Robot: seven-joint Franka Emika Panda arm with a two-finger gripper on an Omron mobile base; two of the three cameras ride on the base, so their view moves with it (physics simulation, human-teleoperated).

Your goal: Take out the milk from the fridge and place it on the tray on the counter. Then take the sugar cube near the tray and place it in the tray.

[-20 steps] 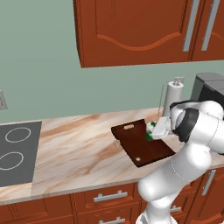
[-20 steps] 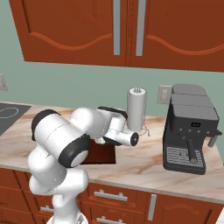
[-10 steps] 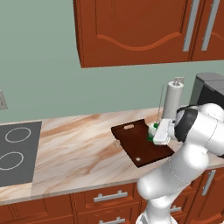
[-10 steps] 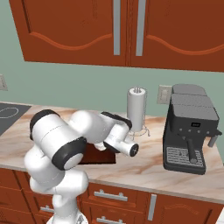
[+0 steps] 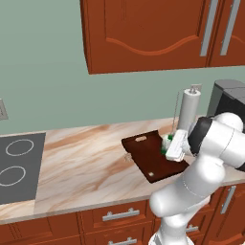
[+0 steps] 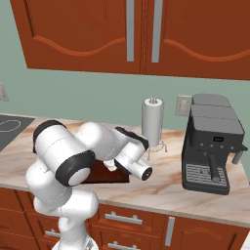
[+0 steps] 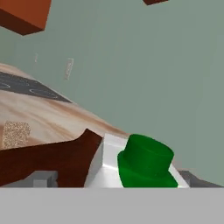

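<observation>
One risk is plain: the milk (image 5: 168, 143) sits low over the tray's (image 5: 143, 154) right end, and a tilted release could tip it off the edge. Whether the pincer (image 5: 173, 146) is clamped on it, I cannot tell. Left of the tray, the cube (image 5: 127, 156) waits on the table (image 5: 81, 162).

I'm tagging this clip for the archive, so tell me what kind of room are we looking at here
A simulated home kitchen, by the look of it: a marble-look counter over wooden drawers, a stovetop set into it, and a coffee machine beside a paper-towel roll under red-brown wall cabinets.
</observation>
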